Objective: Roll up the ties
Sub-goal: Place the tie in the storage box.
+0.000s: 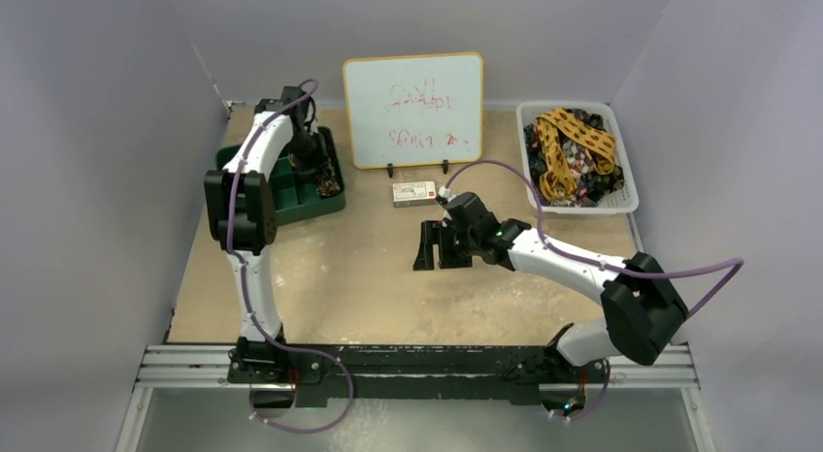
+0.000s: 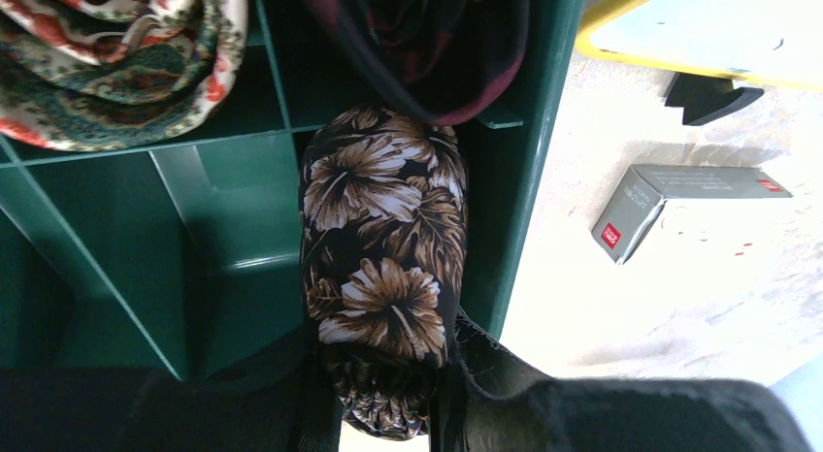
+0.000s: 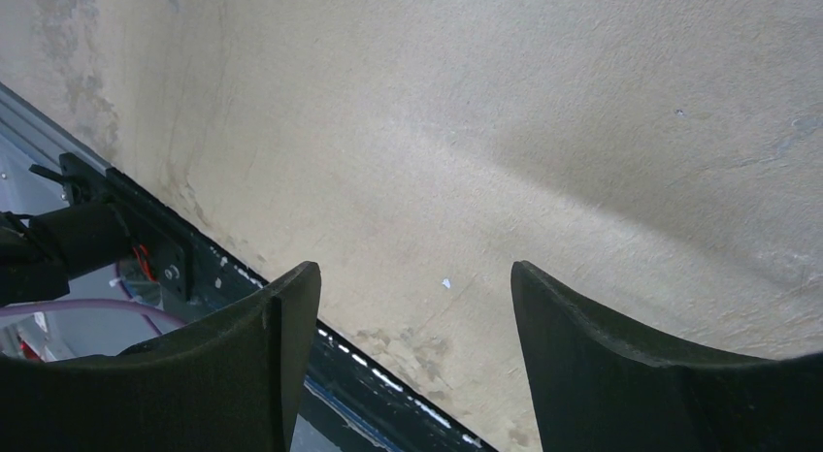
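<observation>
My left gripper reaches into the green divided tray at the back left. In the left wrist view the gripper is shut on a rolled tie, black with brown and white flowers, held in a tray compartment by the right wall. A paisley coil and a dark maroon coil fill the compartments beyond. My right gripper is open and empty, low over the middle of the table; its wrist view shows the gripper over bare tabletop. Loose ties, one mustard yellow with dark spots, lie in the white basket.
A whiteboard stands at the back centre, with a small grey box in front of it; the box also shows in the left wrist view. The table's near edge and black rail show under the right gripper.
</observation>
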Controlling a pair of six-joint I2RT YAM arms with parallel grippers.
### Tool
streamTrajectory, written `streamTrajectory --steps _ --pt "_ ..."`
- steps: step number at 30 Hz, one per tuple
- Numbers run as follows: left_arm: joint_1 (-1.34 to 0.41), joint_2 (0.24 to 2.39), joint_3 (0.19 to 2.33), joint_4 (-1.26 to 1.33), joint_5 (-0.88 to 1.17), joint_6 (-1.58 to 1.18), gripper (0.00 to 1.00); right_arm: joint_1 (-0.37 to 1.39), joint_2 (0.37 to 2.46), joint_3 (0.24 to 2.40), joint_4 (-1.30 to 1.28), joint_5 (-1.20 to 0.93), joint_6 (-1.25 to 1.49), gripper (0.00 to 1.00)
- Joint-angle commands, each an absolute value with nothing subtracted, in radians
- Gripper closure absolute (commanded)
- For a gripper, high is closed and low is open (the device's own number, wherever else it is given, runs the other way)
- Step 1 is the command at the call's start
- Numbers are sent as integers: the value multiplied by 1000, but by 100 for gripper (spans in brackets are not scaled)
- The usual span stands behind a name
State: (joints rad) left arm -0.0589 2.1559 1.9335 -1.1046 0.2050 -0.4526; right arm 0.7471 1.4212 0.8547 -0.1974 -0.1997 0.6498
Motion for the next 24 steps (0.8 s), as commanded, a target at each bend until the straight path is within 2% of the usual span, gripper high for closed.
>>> streamTrajectory --steps 1,10,24 --pt "-84 2187 2003 -1172 152 -441 76 743 1429 895 -204 -196 633 25" --pt "-100 2288 2130 -1272 109 -443 76 743 1441 892 -203 -199 630 25" --pt "-115 2394 2242 -1376 114 -398 65 742 1476 898 -201 -218 626 26"
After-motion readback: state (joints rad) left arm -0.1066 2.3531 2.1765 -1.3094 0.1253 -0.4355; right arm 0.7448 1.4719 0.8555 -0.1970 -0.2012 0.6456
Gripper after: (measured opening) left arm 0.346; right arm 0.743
